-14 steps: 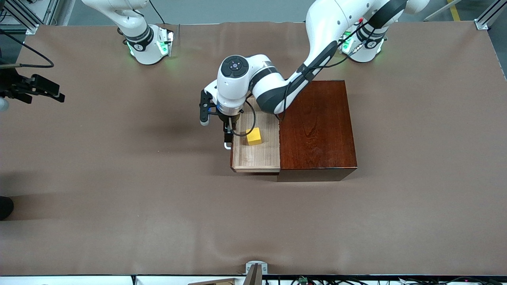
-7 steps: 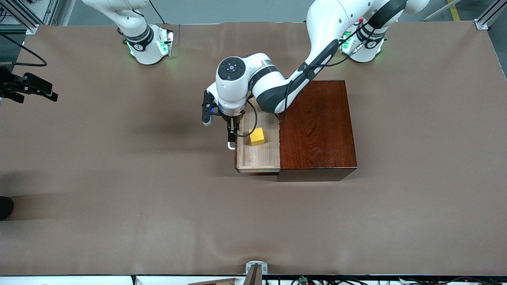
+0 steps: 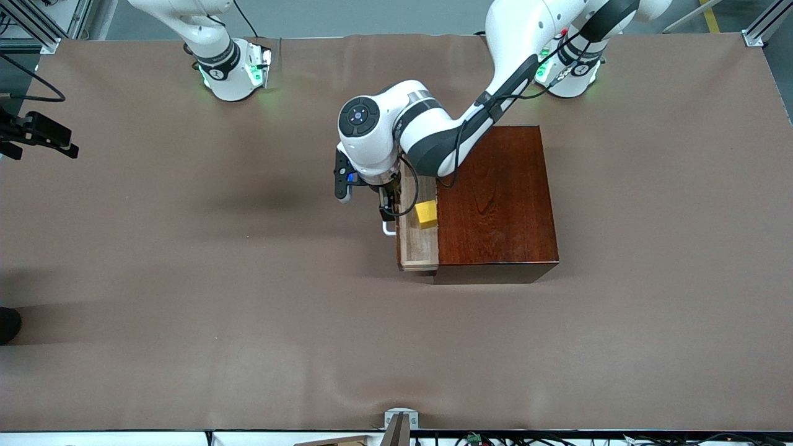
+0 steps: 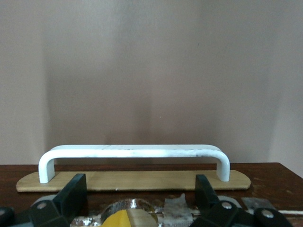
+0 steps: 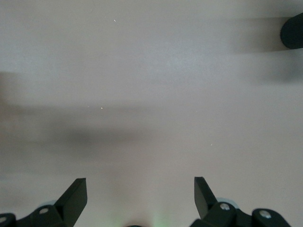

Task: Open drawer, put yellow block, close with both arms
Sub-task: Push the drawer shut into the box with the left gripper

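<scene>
The drawer (image 3: 416, 249) sticks a short way out of the dark reddish-brown box (image 3: 495, 198), toward the right arm's end of the table. The yellow block (image 3: 426, 214) sits in the drawer, close to the box's opening. My left gripper (image 3: 386, 212) is at the drawer's front by the white handle (image 3: 388, 230). In the left wrist view the handle (image 4: 132, 150) lies just past my left gripper (image 4: 140, 187), whose fingers are wide apart and hold nothing. My right gripper (image 5: 140, 189) is open and empty over bare table, and shows at the edge of the front view (image 3: 37, 133).
The brown table cover (image 3: 248, 310) stretches all round the box. The arm bases (image 3: 232, 68) stand along the table's edge farthest from the front camera. A dark object (image 3: 7, 323) pokes in at the right arm's end.
The drawer has slid well into the box, carrying the yellow block with it. My left gripper has moved along with the drawer front. My right gripper has drifted a little outward.
</scene>
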`<state>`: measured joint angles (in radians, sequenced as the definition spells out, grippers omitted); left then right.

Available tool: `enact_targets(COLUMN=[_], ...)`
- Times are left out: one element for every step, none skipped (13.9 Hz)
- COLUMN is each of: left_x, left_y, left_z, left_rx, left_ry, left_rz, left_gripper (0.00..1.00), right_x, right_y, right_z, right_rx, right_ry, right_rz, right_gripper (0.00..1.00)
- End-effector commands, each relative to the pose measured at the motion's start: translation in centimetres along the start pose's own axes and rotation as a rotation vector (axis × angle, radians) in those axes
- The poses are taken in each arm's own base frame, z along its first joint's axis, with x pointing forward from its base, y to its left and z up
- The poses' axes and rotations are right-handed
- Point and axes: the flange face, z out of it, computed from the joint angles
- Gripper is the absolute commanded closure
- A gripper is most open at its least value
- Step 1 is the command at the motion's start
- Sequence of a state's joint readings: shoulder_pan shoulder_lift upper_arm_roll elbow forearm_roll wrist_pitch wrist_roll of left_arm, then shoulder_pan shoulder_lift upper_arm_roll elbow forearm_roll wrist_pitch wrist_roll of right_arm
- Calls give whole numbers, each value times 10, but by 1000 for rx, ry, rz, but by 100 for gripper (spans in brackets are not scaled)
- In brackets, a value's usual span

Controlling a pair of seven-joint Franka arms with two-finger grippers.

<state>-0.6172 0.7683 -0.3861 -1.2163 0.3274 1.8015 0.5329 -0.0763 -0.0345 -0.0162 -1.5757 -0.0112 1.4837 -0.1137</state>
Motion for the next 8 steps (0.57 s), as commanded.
enact_targets(left_x=[-29, -32, -35, -38, -42, -45, -52, -56], left_y=[-1, -1, 0, 0, 0, 1, -4, -6], left_z=[13, 15, 16, 18, 19, 20, 22, 24], left_rx=[0, -1, -9, -22, -28, -31, -37, -42], left_ry=[-184, -210, -227, -251, -275, -298, -320, -337], left_rz=[-4, -4, -5, -9, -11, -12, -24, -30], left_gripper=[0, 0, 0, 0, 0, 0, 0, 0], right_x=[-2, 0, 1, 0, 0, 0, 0, 1], right_y=[4, 2, 0, -1, -1, -1, -3, -7], right_z=[-3, -6, -12, -12, -12, -12, -13, -11], right_rx=[-7, 16, 33, 34, 35, 37, 36, 36], right_ry=[6, 24, 49, 45, 43, 45, 47, 45], right_rz=[5, 3, 1, 0, 3, 4, -1, -8], right_gripper=[0, 0, 0, 0, 0, 0, 0, 0])
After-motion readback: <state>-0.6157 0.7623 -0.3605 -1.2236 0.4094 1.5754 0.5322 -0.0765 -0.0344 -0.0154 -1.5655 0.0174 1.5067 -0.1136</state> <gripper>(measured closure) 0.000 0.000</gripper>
